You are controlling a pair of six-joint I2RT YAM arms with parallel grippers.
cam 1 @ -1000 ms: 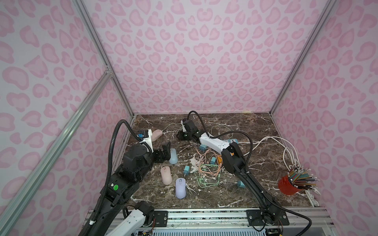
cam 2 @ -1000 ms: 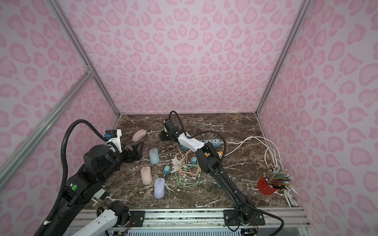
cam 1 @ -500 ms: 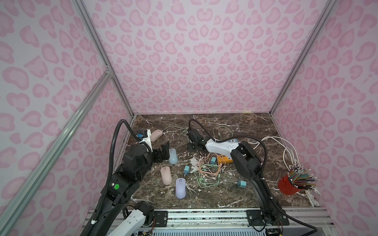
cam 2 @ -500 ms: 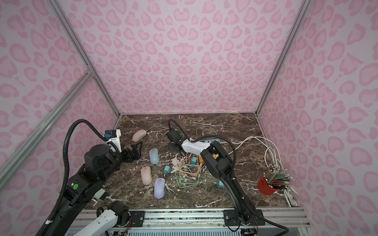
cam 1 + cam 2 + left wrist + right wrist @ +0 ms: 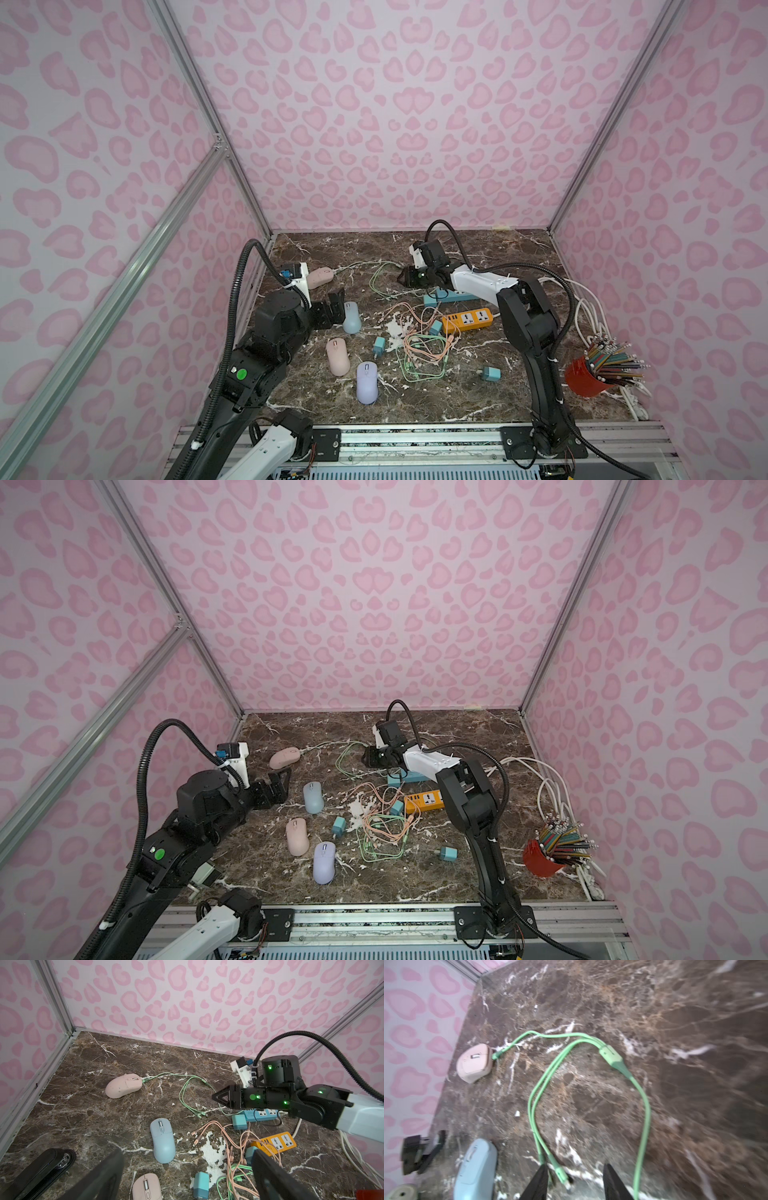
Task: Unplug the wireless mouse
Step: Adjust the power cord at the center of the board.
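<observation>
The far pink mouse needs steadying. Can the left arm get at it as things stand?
Probably yes. The left gripper stands open and empty, only the blue mouse lies between it and the pink mouse, and the right gripper is off over the green cable.

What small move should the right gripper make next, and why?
Probably slide the right gripper, jaws apart and empty, toward the green plug at the far pink mouse: that plug looks seated, while the gripper hovers over the loose ends of the green cable.
</observation>
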